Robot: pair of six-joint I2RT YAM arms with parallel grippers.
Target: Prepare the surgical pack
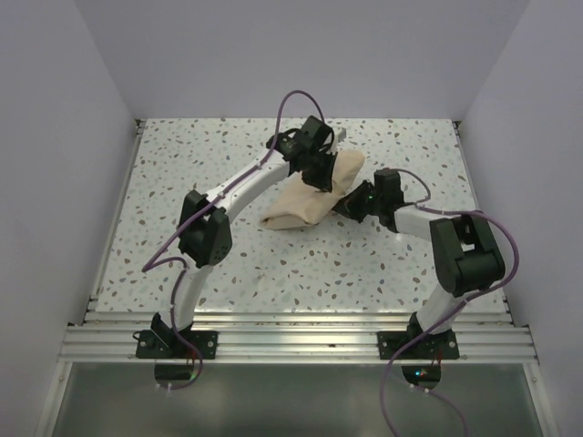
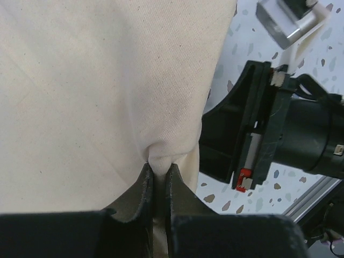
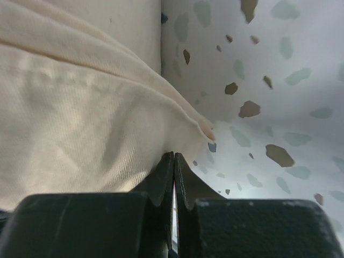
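1. Black fingers [image 2: 143, 198] of your left gripper [image 2: 159, 173] fill the bottom of the left wrist view. They are closed on a small raised fold of the tan-beige matte wrap sheet [image 2: 97, 91].
2. Your right gripper [image 3: 173, 158] has its two black fingers pressed together with no gap between them. Their tips sit right at the sheet's edge, and you cannot tell whether any cloth is caught there.
3. Seen from above, the wrap sheet lies as a folded, bunched bundle on the white speckled tabletop [image 1: 182, 173]. It sits in the far middle part and runs diagonally from near-left to far-right.
4. Your left gripper comes down on the bundle's middle. Your right gripper meets the bundle's right side, so the sheet lies between the two.
5. In the left wrist view, the right gripper's black body stands just beside the sheet's right edge, over bare tabletop.
6. The cloth hides whatever it covers, so you see only its outer surface.
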